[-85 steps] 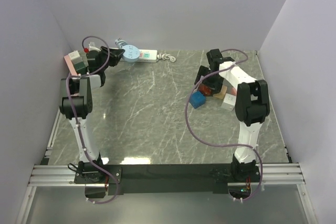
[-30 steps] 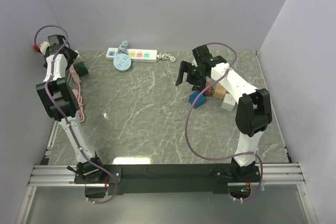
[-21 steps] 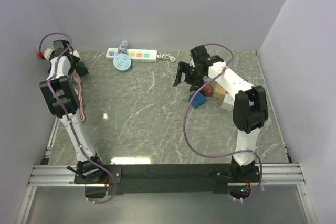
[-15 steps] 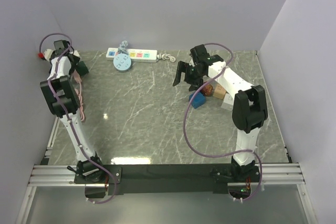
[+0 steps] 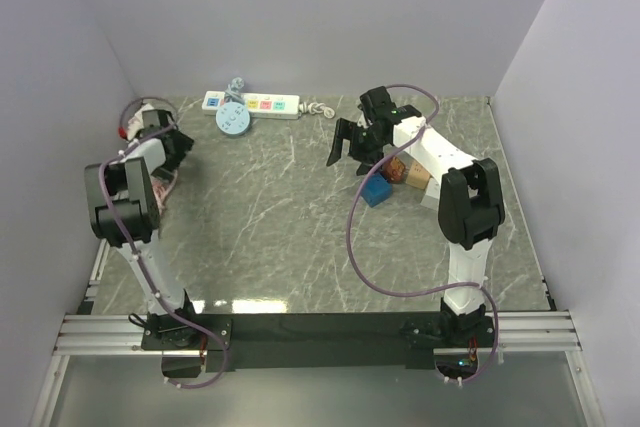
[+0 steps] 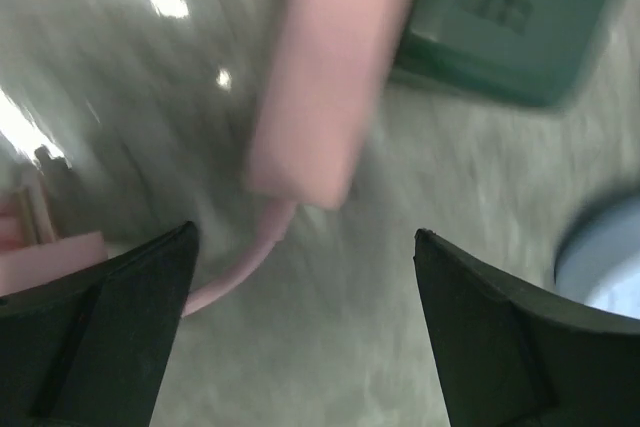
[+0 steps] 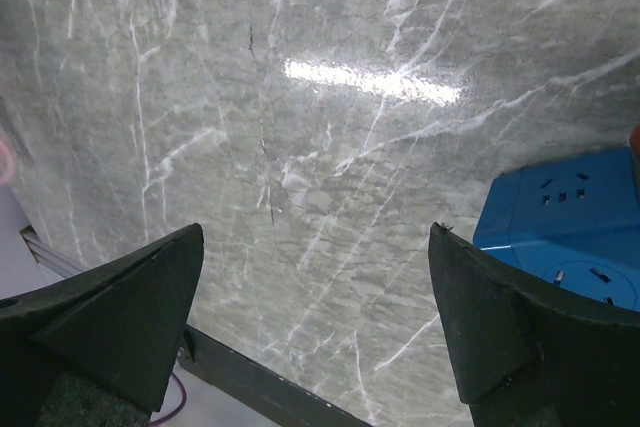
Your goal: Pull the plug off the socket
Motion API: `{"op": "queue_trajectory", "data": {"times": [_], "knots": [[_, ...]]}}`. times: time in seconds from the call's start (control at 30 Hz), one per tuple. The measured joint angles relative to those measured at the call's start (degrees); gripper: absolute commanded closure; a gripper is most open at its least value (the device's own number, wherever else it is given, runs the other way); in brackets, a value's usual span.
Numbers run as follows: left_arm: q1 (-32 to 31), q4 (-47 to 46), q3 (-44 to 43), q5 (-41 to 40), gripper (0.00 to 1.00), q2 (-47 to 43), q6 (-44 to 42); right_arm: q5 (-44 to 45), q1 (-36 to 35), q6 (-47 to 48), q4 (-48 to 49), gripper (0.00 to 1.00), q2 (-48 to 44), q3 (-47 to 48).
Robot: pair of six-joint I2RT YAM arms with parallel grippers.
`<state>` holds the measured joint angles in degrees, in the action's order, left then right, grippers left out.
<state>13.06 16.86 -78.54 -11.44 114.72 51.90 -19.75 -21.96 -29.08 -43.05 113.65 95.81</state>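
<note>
The socket, a long white strip with pastel outlet panels, lies along the back wall, its white cord bundled at the right end. A round light-blue piece, perhaps the plug, rests just in front of the strip's left part, and its edge shows blurred in the left wrist view. I cannot tell whether it is plugged in. A grey-blue twisted cord lies across the strip. My left gripper is open at the far left, well short of the strip. My right gripper hangs open and empty over bare table.
Under the left gripper lie a pink block with a pink cord and a green block. A blue socket cube and several small blocks are heaped under the right arm.
The left arm has swung from the back-left corner down and right toward the table; its view is motion-blurred. The right gripper drifted slightly left. The left gripper opened wider; the right stayed open.
</note>
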Motion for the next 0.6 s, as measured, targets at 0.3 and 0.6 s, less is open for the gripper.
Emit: {"op": "queue_trajectory", "data": {"times": [0.3,0.6], "knots": [[-6.75,4.92,13.62,5.14,0.04,-15.06,0.04,-0.44,0.00,0.00,0.50,0.00,0.00,-0.37],[-4.28,11.02,-2.45,1.44,0.02,-15.06,-1.53,-0.72,0.02,0.11,0.57,0.00,0.00,-0.39]]}}
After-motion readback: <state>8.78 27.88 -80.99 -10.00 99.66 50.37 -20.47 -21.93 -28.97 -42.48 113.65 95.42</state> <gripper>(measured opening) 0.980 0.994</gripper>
